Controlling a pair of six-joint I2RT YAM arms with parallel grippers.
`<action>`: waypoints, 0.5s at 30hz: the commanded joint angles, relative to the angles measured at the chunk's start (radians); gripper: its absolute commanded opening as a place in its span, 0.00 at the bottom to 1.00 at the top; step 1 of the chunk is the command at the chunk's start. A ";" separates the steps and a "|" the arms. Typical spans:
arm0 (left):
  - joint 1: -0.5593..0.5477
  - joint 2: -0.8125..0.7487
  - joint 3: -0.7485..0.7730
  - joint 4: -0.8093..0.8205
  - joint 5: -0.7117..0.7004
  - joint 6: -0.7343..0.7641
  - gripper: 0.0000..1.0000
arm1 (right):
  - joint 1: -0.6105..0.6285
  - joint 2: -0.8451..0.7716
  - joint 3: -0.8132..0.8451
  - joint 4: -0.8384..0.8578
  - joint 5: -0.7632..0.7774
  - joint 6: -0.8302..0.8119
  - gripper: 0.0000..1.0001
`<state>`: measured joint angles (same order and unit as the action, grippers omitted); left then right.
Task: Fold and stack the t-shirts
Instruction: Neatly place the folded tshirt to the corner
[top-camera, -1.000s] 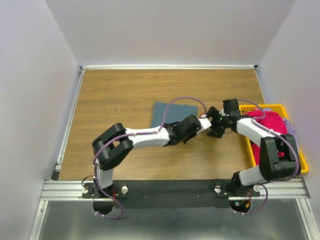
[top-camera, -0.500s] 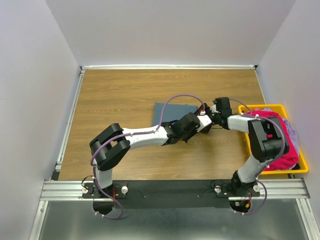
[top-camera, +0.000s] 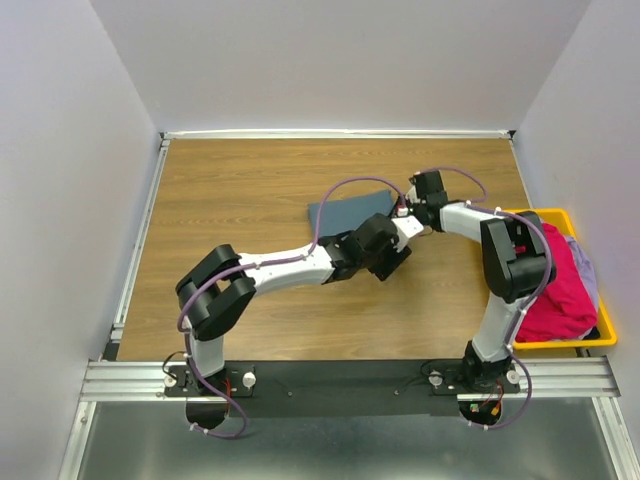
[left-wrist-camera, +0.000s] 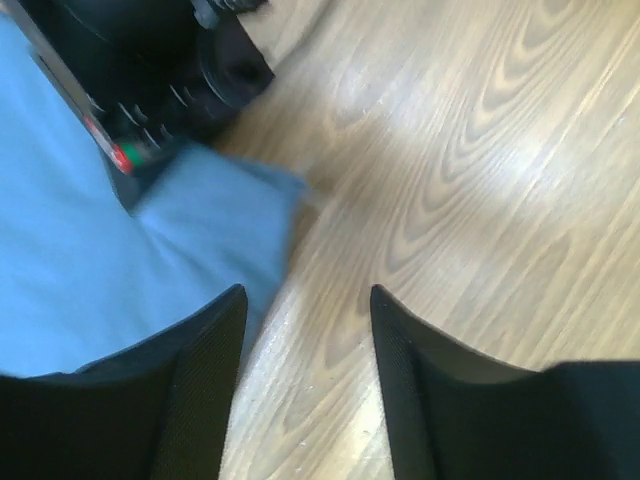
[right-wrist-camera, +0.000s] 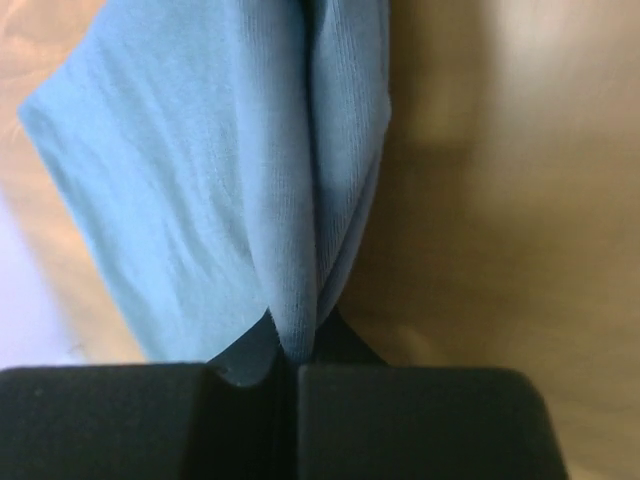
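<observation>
Pinching claw: right claw (right-wrist-camera: 290, 350), squeezing a gathered fold of the slate blue-grey t-shirt (right-wrist-camera: 220, 180) between tightly pressed fingers, drawing the cloth into a ridge running away from the tips.
Right arm: reaching leftward from the bin side over the tabletop (top-camera: 240, 190), ending at the shirt's right-hand edge.
Spread claw: left claw (left-wrist-camera: 305, 295), gaping with nothing between its fingers, hanging over bare wood just beside a corner of the shirt; touching the tabletop or not, impossible to tell.
Left arm: stretching diagonally toward the middle of the tabletop, bringing its wrist in close beside the right claw in the overhead view.
Shirt being handled: lying folded near the middle of the tabletop, mostly flat, showing from above as a dark four-sided patch, partly hiding behind the left arm's purple cable.
Bin: yellow bin (top-camera: 560, 343), sitting at the tabletop's right edge, well apart from the folded shirt.
Bin contents: magenta-pink t-shirt (top-camera: 555, 290), lying heaped and unfolded, filling most of the bin; pale grey-blue t-shirt (top-camera: 583, 270), peeking out along the bin's right side, touching the pink one, mostly hidden.
</observation>
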<state>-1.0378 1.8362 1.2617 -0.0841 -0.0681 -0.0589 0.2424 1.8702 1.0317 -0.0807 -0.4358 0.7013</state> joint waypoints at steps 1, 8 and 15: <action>0.074 -0.110 -0.004 0.043 0.062 -0.082 0.64 | -0.003 0.044 0.169 -0.216 0.247 -0.273 0.01; 0.298 -0.322 -0.154 0.017 0.100 -0.188 0.79 | -0.021 0.187 0.467 -0.332 0.781 -0.691 0.01; 0.525 -0.532 -0.338 -0.032 0.039 -0.268 0.98 | -0.100 0.400 0.778 -0.330 1.072 -0.993 0.01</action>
<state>-0.5701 1.3716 1.0019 -0.0654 0.0036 -0.2630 0.1993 2.1864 1.6760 -0.3725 0.3637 -0.0547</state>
